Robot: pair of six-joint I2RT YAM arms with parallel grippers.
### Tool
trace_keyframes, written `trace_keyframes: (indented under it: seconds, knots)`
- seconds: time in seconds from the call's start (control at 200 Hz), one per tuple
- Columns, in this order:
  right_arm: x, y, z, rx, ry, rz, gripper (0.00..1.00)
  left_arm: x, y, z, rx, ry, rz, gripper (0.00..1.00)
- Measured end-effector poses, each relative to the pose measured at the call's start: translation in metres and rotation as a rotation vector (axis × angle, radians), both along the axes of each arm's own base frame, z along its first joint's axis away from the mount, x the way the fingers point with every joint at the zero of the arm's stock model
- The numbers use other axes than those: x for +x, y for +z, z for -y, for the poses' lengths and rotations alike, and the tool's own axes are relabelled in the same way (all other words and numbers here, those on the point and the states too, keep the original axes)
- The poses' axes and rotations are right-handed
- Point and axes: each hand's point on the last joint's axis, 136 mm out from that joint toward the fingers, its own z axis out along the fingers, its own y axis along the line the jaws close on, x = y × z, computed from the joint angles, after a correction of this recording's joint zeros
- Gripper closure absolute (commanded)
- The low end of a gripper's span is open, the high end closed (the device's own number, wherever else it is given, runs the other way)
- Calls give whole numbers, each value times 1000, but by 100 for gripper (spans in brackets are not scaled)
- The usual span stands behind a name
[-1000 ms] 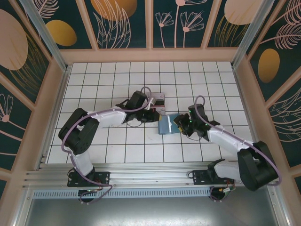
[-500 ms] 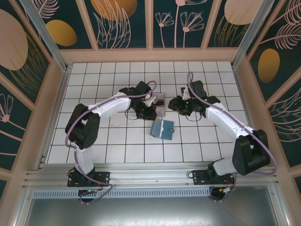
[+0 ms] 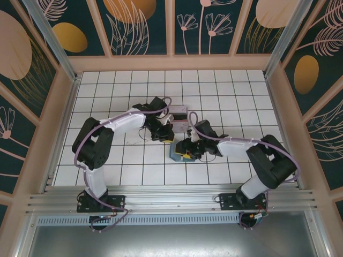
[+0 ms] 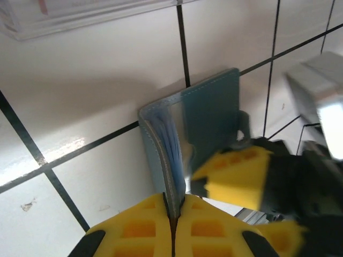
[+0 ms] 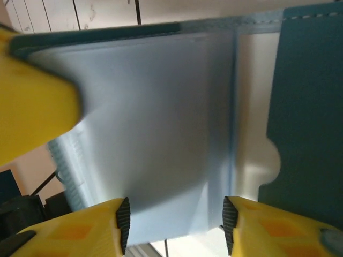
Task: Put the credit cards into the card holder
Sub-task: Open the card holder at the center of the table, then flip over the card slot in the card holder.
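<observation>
The card holder [image 3: 181,154] is a teal wallet lying on the white tiles, its pale grey-blue inner side [image 5: 161,107] facing the right wrist camera. My left gripper [image 3: 169,137] is shut on the wallet's near edge [image 4: 172,182], its yellow fingers pressed together around it. My right gripper [image 3: 186,149] hovers right over the wallet with its jaws apart, the pale inner panel spanning the gap [image 5: 174,225]. Bare tiles lie by the clear box just behind both grippers.
A small clear plastic box [image 3: 178,113] stands one tile behind the wallet, its edge at the top of the left wrist view [image 4: 80,16]. Wooden walls ring the tiled floor [image 3: 134,160]. Both arms crowd the middle.
The right arm swung from the clear box back down onto the wallet and its jaws opened wider. The wallet shifted slightly left. The left gripper stayed shut by the wallet.
</observation>
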Motion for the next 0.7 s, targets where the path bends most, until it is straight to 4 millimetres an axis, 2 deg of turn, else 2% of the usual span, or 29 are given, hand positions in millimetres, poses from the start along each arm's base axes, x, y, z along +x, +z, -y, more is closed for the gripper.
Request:
trace_keyframes:
  seconds: [0.08, 0.19, 0.255, 0.3, 0.405, 0.596, 0.701]
  knots:
    - [3, 0, -8, 35, 6, 3, 27, 1, 6, 1, -10, 9, 11, 97]
    - [5, 7, -15, 75, 26, 30, 24, 4, 9, 1, -17, 23, 19, 97]
    - [6, 9, -16, 85, 31, 37, 14, 5, 9, 1, -19, 28, 18, 97]
    - [6, 10, -18, 92, 38, 44, 12, 5, 8, 1, -20, 31, 17, 97]
    - [9, 14, -20, 98, 42, 56, 17, 5, 7, 1, -22, 36, 14, 97]
    - [15, 9, -23, 78, 45, 64, 36, 5, 6, 1, -20, 38, 13, 97]
    - [16, 10, -24, 83, 50, 69, 36, 5, 5, 1, -18, 38, 15, 98]
